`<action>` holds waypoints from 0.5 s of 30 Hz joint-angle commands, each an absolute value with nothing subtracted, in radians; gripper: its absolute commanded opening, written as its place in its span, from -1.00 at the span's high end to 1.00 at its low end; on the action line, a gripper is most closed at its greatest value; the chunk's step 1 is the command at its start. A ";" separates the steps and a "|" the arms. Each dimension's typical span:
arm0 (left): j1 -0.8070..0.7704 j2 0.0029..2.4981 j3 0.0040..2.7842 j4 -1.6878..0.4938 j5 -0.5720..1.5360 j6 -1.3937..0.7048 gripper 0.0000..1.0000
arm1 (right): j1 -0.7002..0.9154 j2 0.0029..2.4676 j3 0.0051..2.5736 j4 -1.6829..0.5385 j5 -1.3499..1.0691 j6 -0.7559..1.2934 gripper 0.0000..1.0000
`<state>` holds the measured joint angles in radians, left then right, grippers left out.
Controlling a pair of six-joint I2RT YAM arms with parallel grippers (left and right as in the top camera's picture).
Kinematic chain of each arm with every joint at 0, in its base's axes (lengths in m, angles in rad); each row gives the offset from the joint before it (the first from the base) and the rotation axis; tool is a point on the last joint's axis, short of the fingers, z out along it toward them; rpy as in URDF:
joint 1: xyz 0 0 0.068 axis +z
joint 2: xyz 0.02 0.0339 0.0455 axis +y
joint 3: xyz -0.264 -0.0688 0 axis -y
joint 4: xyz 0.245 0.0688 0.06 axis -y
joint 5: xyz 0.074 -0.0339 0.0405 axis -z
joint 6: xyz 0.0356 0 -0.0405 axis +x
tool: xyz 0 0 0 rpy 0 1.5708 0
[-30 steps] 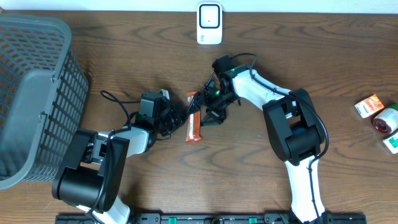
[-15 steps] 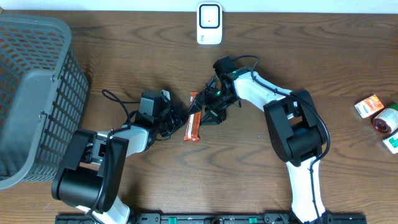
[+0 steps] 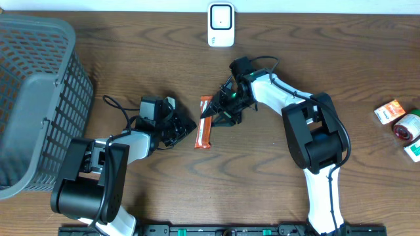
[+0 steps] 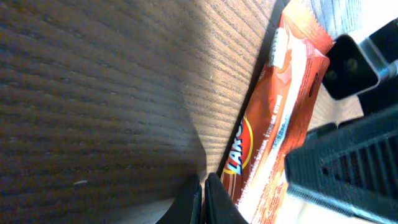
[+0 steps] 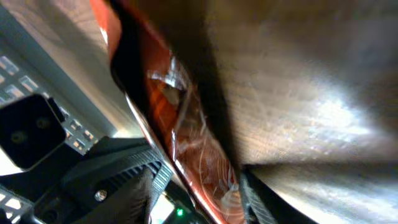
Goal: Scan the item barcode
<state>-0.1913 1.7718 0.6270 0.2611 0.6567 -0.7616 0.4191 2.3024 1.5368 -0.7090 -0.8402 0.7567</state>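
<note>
1. Orange-red and glossy, the snack bar (image 3: 204, 133) lies flat on the wooden table (image 3: 151, 59), near the middle. Its long side runs roughly toward the white scanner (image 3: 221, 25) at the far edge, and bar and scanner are well apart.
2. The right gripper (image 3: 218, 113) sits low about halfway along the bar, on its right side. From its own wrist camera, the wrapper runs between the two fingers (image 5: 127, 186), which stand partway apart. I can't tell whether they are actually pinching the wrapper.
3. The left gripper (image 3: 190, 129) lies low over the table on the bar's left side, about halfway along it. Its jaws are closed together with nothing between them, and the tips are just beside the wrapper's edge. Whether they touch it is too close to call.
4. Off to the left stands a grey mesh basket (image 3: 33, 92), well away from the bar.
5. At the far right edge sit a small orange box (image 3: 390, 110) and a round white-and-red container (image 3: 407, 126), close to each other and far from both arms.
</note>
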 commanded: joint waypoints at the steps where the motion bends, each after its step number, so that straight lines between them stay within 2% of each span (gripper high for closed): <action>1: -0.184 1.806 0.593 0.223 0.603 -0.733 0.86 | 0.392 2.506 1.432 -0.706 -0.258 0.815 0.14; 4: -0.184 1.806 0.593 0.221 0.603 -0.733 0.85 | 0.395 2.506 1.432 -0.699 -0.258 0.816 0.17; 15: -0.184 1.806 0.593 0.230 0.603 -0.733 0.86 | 0.403 2.506 1.425 -0.687 -0.258 0.832 0.56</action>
